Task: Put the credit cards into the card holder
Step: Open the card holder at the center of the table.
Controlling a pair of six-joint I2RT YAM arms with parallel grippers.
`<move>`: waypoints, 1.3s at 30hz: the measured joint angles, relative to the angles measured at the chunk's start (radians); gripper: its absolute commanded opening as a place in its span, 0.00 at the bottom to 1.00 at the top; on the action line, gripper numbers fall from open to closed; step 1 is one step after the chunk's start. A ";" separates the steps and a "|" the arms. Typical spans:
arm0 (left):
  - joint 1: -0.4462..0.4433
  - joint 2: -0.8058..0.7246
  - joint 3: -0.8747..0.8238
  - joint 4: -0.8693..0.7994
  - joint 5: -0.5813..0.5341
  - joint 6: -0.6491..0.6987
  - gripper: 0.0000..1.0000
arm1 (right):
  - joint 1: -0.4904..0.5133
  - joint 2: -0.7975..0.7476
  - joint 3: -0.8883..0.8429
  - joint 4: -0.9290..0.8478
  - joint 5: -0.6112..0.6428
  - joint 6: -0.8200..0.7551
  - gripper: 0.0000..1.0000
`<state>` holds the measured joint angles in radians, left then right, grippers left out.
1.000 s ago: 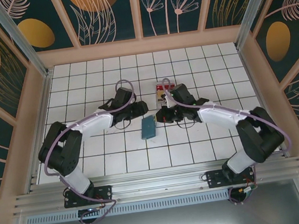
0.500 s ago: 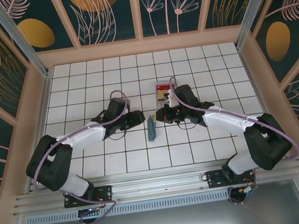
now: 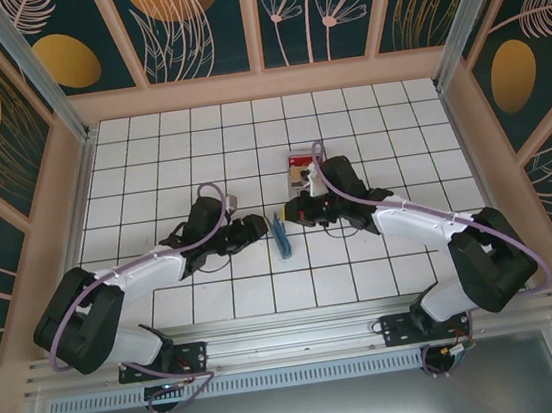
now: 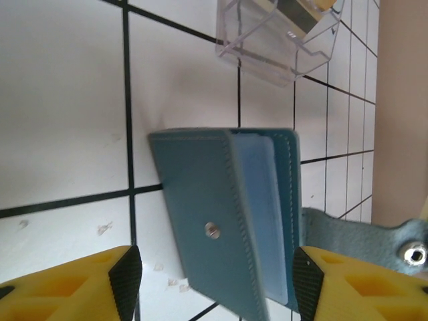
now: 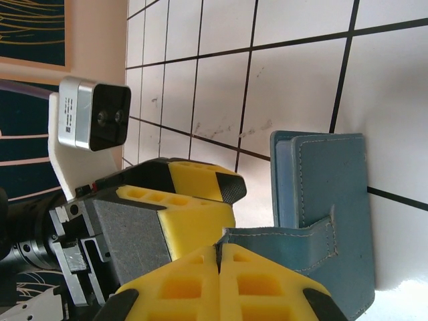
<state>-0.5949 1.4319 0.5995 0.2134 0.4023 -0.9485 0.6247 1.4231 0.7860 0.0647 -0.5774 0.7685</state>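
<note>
Since a second ago the holder (image 3: 281, 236) has gone from lying flat to standing on edge, so from above it is a thin teal sliver near the middle of the table (image 3: 197, 136). The left arm has swung back toward the near-left corner, and the left gripper (image 3: 255, 229) now sits just left of the holder. The right gripper (image 3: 293, 213) has barely shifted and is close by the holder's far right side.

From above both pairs of fingers are too dark and small to read. The left wrist view shows its yellow fingers (image 4: 73, 287), cut off by the bottom of the picture, spread wide with the holder between them; whether they touch it cannot be told. The holder's lower end is cut off too, and its snap flap (image 4: 361, 234) runs off to the right. In the right wrist view the pads (image 5: 267, 287) are pressed together on the flap's edge, whose tip is hidden between them.

The cards (image 3: 301, 168) sit in a clear box (image 4: 267, 47) beyond the holder, toward the far edge; the wrist picture crops the box, so its contents are hard to make out
</note>
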 measured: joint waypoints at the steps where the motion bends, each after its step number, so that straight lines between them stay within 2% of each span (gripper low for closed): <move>1: 0.000 0.018 0.007 0.011 0.004 0.000 0.63 | 0.000 0.000 0.000 0.000 0.000 0.000 0.04; 6: -0.006 0.088 0.016 0.033 0.010 -0.007 0.61 | 0.002 0.000 0.000 0.000 0.000 0.001 0.04; 8: -0.010 0.101 0.021 0.034 0.010 -0.008 0.58 | 0.002 0.000 0.000 0.000 0.000 0.001 0.04; 19: -0.016 0.120 0.039 0.071 0.021 -0.014 0.30 | 0.002 0.000 -0.004 0.007 0.000 0.004 0.05; 26: -0.019 0.138 0.053 0.075 0.020 -0.013 0.23 | 0.002 -0.001 -0.019 0.016 0.001 0.008 0.05; 29: -0.020 0.138 0.056 0.074 0.017 -0.005 0.16 | -0.002 -0.008 -0.035 0.021 0.002 0.009 0.05; 39: -0.019 0.138 0.059 0.010 -0.053 0.024 0.07 | -0.035 -0.045 -0.080 0.024 0.006 0.024 0.05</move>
<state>-0.6144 1.5700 0.6586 0.2234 0.3492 -0.9249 0.5900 1.3781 0.7055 0.0887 -0.5716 0.7921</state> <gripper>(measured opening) 0.075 0.056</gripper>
